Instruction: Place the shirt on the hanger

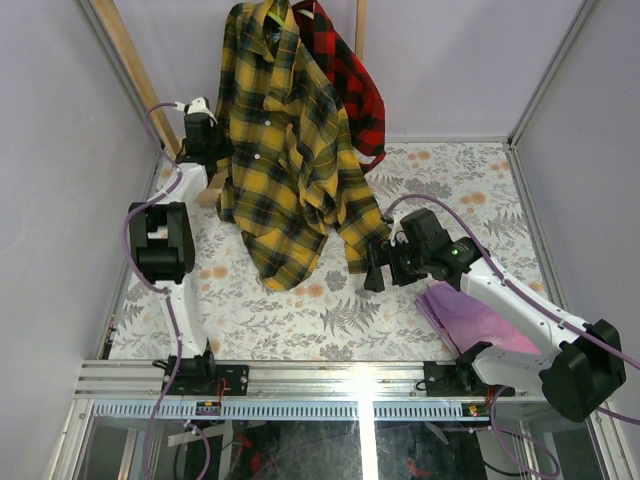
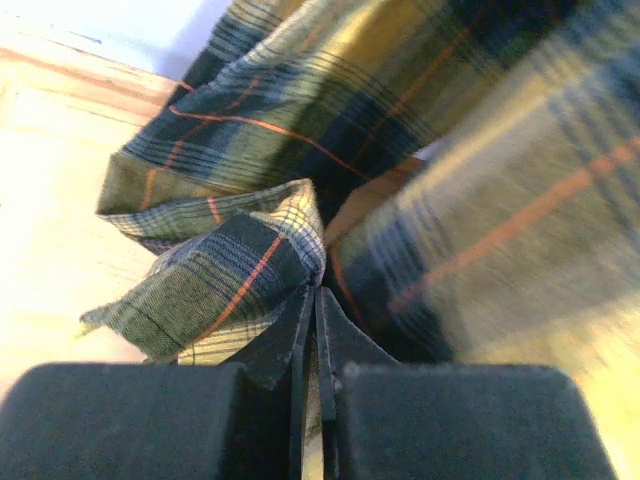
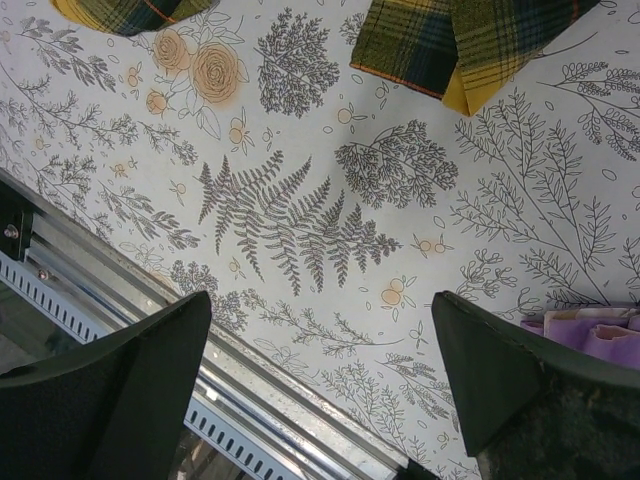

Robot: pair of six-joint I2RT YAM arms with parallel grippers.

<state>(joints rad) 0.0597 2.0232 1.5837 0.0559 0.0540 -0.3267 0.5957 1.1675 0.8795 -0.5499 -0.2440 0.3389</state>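
Left gripper is pressing its fingers together on a fold at the edge of the shirt; in the wrist view, plaid cloth is running right into the closed tips. Ahead of and to the right of this gripper, the yellow and dark green plaid shirt is hanging full length from the top of the scene. Its collar is sitting high above the gripper and its hem and one sleeve are trailing onto the floral table below it. Beyond the shirt, a red-and-black plaid shirt is hanging against the wooden rack frame. A bit of the green hanger is showing at the yellow shirt's collar; cloth is covering the rest. Judging by the spread shoulders, the shirt is probably being carried already, leaving only tidying and release, though this is not confirmable. The left arm is reaching far forward, elbow raised, wrist turned toward the shirt's side. The right gripper is holding its fingers spread wide and empty over the table, a sleeve cuff just ahead of it and a purple cloth behind it.
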